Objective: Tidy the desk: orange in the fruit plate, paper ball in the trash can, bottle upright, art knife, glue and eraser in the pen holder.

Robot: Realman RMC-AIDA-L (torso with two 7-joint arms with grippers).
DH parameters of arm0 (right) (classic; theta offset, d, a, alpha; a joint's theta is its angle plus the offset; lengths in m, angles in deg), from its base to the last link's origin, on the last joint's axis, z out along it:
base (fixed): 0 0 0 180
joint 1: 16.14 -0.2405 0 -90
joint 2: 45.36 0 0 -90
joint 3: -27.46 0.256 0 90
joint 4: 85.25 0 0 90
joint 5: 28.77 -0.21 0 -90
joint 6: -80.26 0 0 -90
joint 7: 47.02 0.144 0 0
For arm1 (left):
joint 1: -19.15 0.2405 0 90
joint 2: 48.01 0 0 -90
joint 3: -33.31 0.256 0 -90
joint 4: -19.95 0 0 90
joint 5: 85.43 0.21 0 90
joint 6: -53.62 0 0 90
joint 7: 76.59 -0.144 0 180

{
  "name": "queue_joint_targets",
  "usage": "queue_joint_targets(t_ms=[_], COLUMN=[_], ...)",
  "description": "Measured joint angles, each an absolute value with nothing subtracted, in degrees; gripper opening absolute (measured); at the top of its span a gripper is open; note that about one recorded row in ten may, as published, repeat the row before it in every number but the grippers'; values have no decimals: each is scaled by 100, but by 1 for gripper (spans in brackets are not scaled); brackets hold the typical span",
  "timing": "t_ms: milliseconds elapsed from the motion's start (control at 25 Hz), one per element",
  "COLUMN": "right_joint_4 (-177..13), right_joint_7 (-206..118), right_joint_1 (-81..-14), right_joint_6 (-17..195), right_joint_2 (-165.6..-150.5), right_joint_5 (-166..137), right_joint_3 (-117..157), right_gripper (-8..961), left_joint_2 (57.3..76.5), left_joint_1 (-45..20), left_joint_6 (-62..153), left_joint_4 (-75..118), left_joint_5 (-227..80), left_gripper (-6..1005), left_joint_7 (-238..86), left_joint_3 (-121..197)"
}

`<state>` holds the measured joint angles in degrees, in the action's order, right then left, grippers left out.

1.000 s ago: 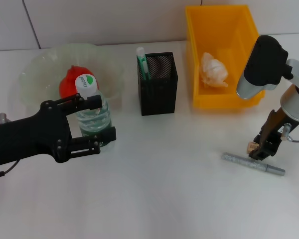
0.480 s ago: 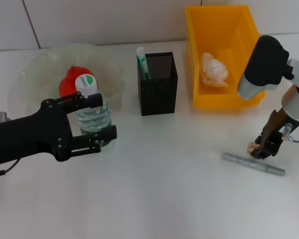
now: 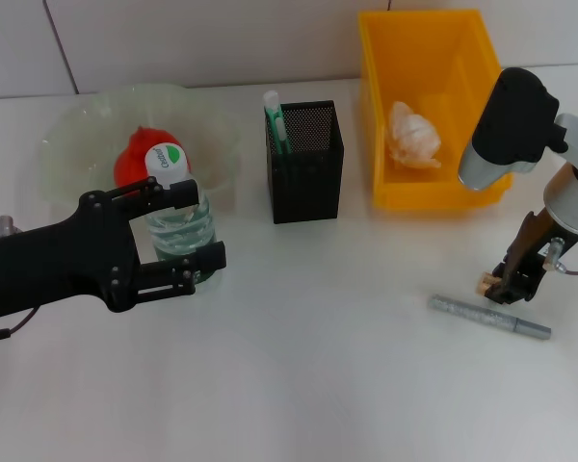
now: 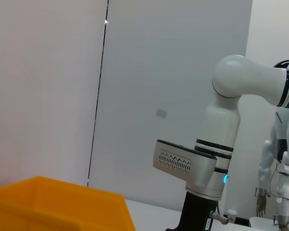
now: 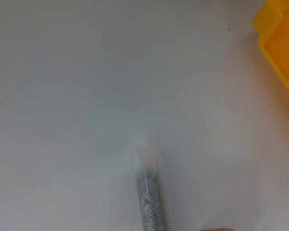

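Right gripper [image 3: 512, 285]: low over the desk's right side, fingers apparently closed on a small tan eraser [image 3: 486, 283], though the grip itself is hard to make out. Pen holder [image 3: 305, 161]: well apart, up and to the robot's left of it, left of the yellow trash bin [image 3: 376, 115]. Art knife [image 3: 488, 317]: flat just below the gripper, long axis roughly left-right; left gripper [image 3: 178, 245] stands open by the upright bottle [image 3: 178, 217].

White tabletop [image 3: 328, 385], pale tiled wall [image 3: 193, 38] behind, a second white robot [image 4: 279, 159] far off.
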<state>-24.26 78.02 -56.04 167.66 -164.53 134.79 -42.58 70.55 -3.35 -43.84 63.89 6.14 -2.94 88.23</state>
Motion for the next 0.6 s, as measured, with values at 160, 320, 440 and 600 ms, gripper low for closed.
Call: queue_joint_targets(t_ms=[160,320,440,600], right_joint_4=[-2385,-2240,-2085,-1930], right_joint_7=[7826,7863,7892,7892], right_joint_1=[-5598,-5575,-5541,-5510], right_joint_6=[16763,16792,16814,16817], right_joint_2=[-16453,-16457,-16461,-16462], right_joint_5=[13462,13441,13379,13210], right_joint_3=[-4258,-4258,-4254,-4220], right_gripper=[238,238,237,237], left_joint_2=[7055,7055,7055,7053], left_joint_1=[-331,-312,-301,-287], left_joint_6=[-4385,-4386,-4391,-4435], left_joint_4=[6389,6393,6400,6422], left_joint_5=[614,614,614,614], left_gripper=[806,806,806,806], left_joint_7=[-293,-293,-293,-293], left_joint_3=[8823,8823,8817,8790])
